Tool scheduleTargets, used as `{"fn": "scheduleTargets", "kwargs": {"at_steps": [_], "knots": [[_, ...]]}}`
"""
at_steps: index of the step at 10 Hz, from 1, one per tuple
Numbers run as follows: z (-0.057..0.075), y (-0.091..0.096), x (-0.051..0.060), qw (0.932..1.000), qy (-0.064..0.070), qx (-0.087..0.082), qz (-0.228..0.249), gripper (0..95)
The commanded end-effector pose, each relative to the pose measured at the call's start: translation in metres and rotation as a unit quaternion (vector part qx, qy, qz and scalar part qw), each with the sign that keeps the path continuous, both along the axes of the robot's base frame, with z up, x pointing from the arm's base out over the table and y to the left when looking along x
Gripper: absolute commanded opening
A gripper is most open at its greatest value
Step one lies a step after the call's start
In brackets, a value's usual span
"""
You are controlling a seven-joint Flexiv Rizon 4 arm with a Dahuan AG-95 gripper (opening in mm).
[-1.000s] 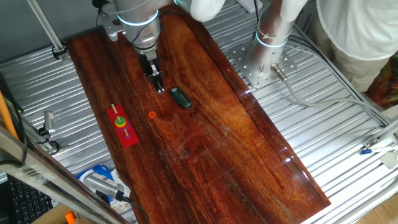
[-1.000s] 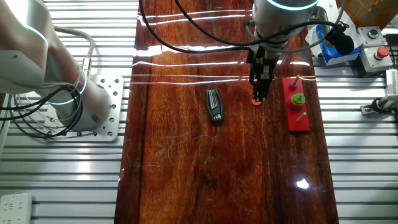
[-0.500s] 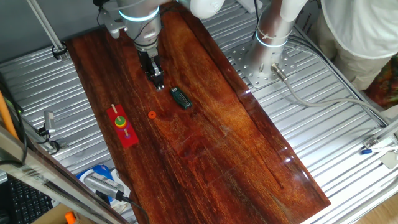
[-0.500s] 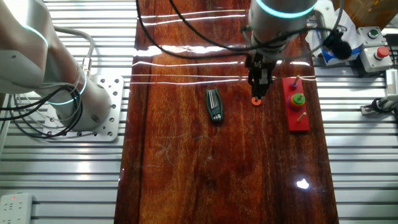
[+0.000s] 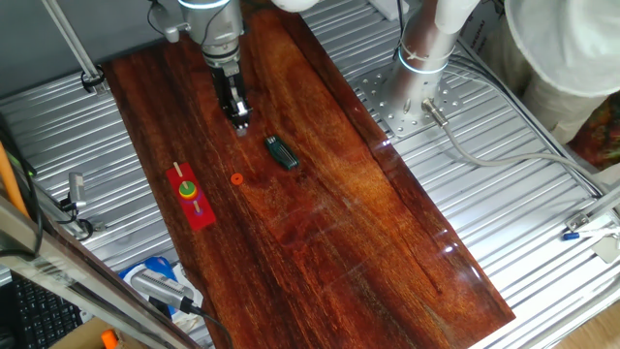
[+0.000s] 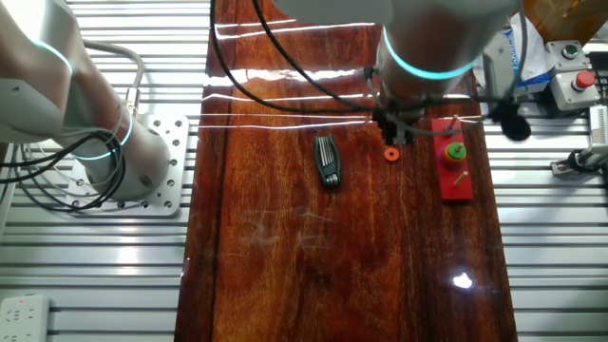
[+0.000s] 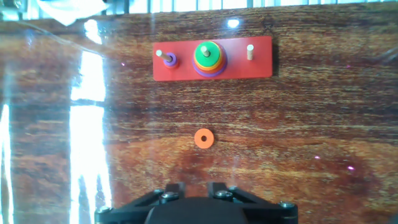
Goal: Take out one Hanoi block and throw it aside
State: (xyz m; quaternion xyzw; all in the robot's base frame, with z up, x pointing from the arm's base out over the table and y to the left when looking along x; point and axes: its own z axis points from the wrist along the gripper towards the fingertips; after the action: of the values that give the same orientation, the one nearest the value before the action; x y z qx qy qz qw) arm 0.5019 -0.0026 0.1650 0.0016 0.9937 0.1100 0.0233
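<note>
We find the Hanoi block, the green ring, threaded on the middle peg of the red base, topmost of a small stack with orange and purple rims showing beneath it. In the fixed views it is only a green speck on that base, which lies close to one long edge of the wooden tabletop, toward the end where the arm stands. Another peg carries a small purple ring; the third peg is bare.

An orange ring lies flat on the wood, just off the base on the side toward the middle of the board. Farther inboard rests a dark folded tool.

The gripper hangs above the tabletop beyond the orange ring from the base, apart from both. Only the finger roots show at the bottom of the hand view, so we cannot tell whether the jaws are parted or closed; nothing appears to be held.

We judge the green ring's removal is not yet begun. Next we would need to travel toward the long edge until centred over the middle peg, part the fingers wide enough to straddle the ring, descend, pinch its rim, and lift straight up the peg before tossing it clear.
</note>
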Motion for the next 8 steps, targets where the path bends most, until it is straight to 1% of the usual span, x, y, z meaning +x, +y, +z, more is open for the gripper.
{"fn": "scheduleTargets", "kwargs": {"at_steps": [1,3,4,5,6,7,8], "knots": [[-0.007,-0.003,0.01,0.9868,-0.003,-0.162,-0.002,0.0],[-0.008,-0.007,0.023,0.9861,-0.004,-0.166,0.0,0.0],[-0.006,-0.012,0.034,0.9852,-0.005,-0.171,0.001,0.0],[-0.004,-0.016,0.04,0.9847,-0.009,-0.174,0.003,0.0],[0.0,-0.022,0.052,0.985,-0.016,-0.172,0.001,0.0],[0.0,-0.024,0.058,0.9849,-0.022,-0.172,0.001,0.0],[-0.002,-0.027,0.064,0.9846,-0.037,-0.171,0.0,0.0]]}}
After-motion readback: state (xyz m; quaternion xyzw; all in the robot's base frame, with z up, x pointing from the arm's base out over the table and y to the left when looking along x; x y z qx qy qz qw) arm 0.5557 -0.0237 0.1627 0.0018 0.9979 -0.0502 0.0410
